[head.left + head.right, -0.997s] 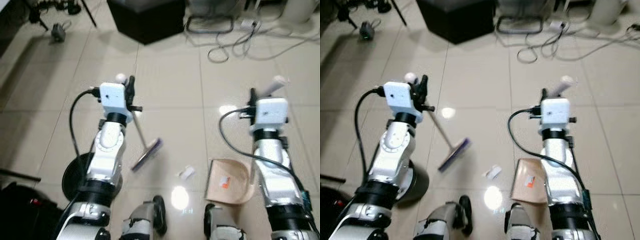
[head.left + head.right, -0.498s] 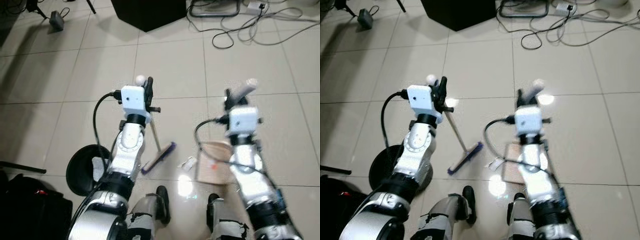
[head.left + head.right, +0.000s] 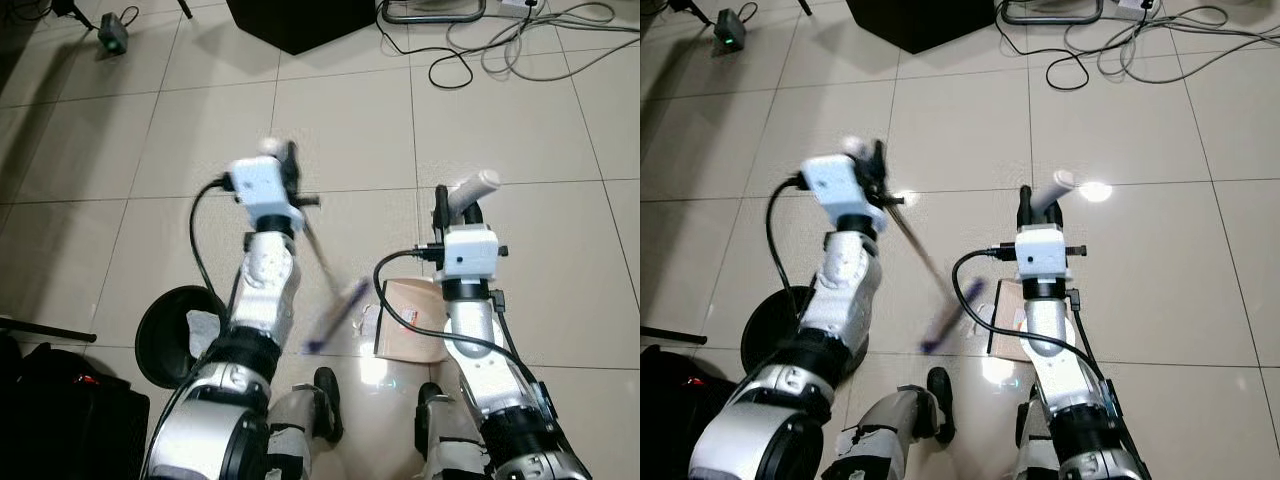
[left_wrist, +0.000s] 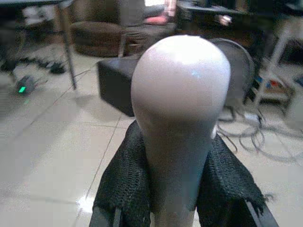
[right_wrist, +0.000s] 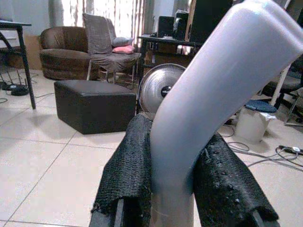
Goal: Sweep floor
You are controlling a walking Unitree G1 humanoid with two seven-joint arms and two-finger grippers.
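My left gripper (image 3: 286,168) is shut on the white knob-topped handle of a broom (image 4: 180,109). The broom's metal stick slants down to its purple head (image 3: 334,316), which is motion-blurred on the tiles. My right gripper (image 3: 452,206) is shut on the pale handle (image 5: 213,90) of a tan dustpan (image 3: 412,322) lying flat on the floor. A small white paper scrap (image 3: 368,318) lies between the broom head and the dustpan's open edge, close to both. The fingers (image 5: 130,165) press on either side of the handle.
A round black bin (image 3: 172,338) with white paper in it stands by my left arm. A black ottoman (image 3: 300,20) and tangled cables (image 3: 500,55) lie ahead, with a fan (image 5: 163,85) behind. A small device with a green light (image 3: 112,35) sits far left. My feet (image 3: 325,405) are below.
The camera has shifted. The broom head has swung toward the dustpan and the paper scrap. The dustpan has slid left, closing the gap to the scrap.
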